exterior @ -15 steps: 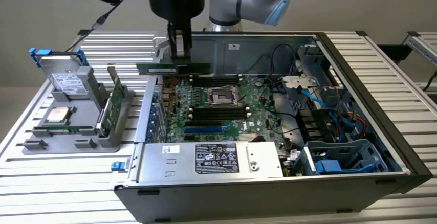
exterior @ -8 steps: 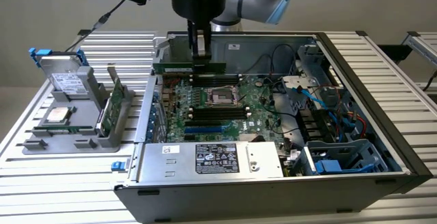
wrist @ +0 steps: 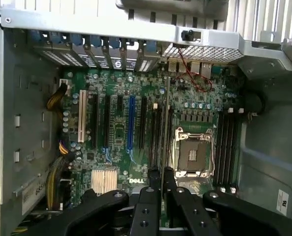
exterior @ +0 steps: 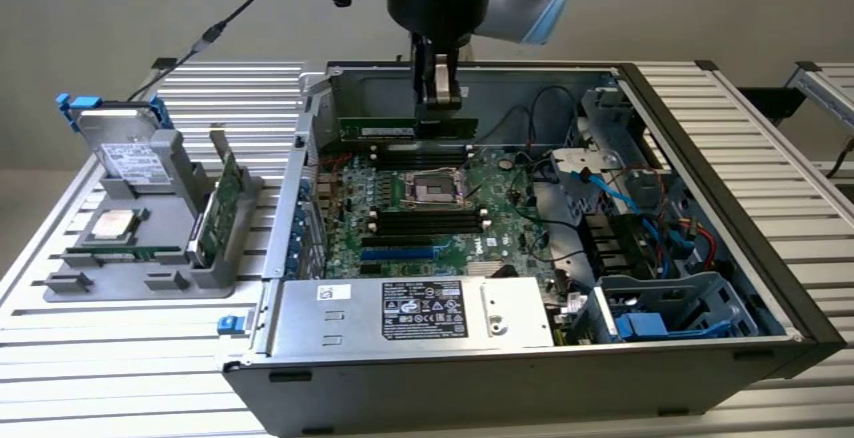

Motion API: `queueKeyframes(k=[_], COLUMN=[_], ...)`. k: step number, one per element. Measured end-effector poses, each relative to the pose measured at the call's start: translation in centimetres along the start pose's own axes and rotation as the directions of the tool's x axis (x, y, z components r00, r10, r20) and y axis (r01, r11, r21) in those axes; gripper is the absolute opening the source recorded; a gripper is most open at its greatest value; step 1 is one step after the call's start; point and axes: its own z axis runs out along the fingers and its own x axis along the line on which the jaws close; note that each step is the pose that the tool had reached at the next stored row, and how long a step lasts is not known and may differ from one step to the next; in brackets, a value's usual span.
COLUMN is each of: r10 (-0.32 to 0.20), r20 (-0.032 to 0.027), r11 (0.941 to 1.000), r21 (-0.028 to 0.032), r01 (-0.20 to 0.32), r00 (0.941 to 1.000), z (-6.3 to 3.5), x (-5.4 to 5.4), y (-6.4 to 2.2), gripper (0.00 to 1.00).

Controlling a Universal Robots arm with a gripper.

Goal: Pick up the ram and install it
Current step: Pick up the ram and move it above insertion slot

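Observation:
The ram [exterior: 400,130] is a long thin green stick held level and on edge above the back part of the motherboard [exterior: 387,243], inside the open computer case [exterior: 787,298]. My gripper [exterior: 442,110] hangs straight down from the arm and is shut on the stick a little right of its middle. In the wrist view the ram [wrist: 165,123] appears edge-on as a thin strip running away from my gripper [wrist: 161,173] over the motherboard [wrist: 116,132]. It lies over the black memory slots [wrist: 154,129] beside the empty processor socket [wrist: 192,155]. More memory slots [wrist: 227,145] lie past the socket.
A grey tray [exterior: 74,283] at the exterior view's left holds a hard drive [exterior: 131,158], a silver processor chip [exterior: 112,224], an upright broad green card [exterior: 222,208] and a thin green stick [exterior: 127,254]. The power supply [exterior: 414,313], drive cage [exterior: 674,308] and blue cables [exterior: 627,193] crowd the case.

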Motion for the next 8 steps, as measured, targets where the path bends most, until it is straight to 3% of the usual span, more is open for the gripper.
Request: queueKeyframes(k=[1,8], r10=[0.0,0.0], r20=[-0.0006,-0.0075], r11=[1.0,1.0], r21=[-0.0001,-0.0005], r01=[0.0,0.0], r00=[1.0,1.0], z=[0.95,1.91], x=[-1.1,-3.1], y=[-0.37,-1.03], gripper=[0.14,0.14])
